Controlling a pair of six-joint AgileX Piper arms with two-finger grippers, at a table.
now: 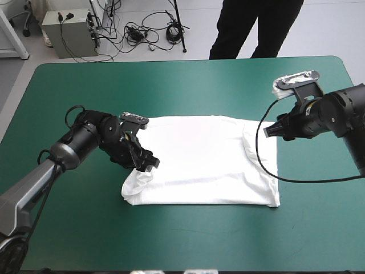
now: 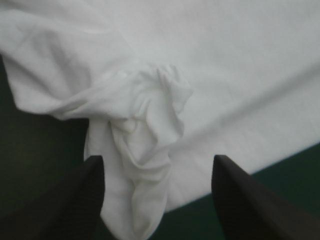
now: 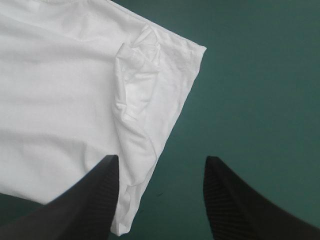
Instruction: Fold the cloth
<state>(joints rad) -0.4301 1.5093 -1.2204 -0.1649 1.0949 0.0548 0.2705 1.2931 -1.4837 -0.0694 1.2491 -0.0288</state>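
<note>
The white T-shirt (image 1: 205, 160) lies spread flat across the middle of the teal-green table, with a rumpled fold at its left end and a folded-in strip at its right end. My left gripper (image 1: 147, 164) hovers over the left end, open; the crumpled fold of the T-shirt (image 2: 145, 130) sits between and just ahead of its black fingers (image 2: 75, 200). My right gripper (image 1: 272, 130) stands open at the right edge. The right end of the T-shirt (image 3: 140, 100), with its puckered fold, lies ahead of the fingers (image 3: 90, 200).
Bare teal-green table (image 1: 188, 240) runs along the front and to both sides of the T-shirt. The right arm's black cable loops over the shirt's right end.
</note>
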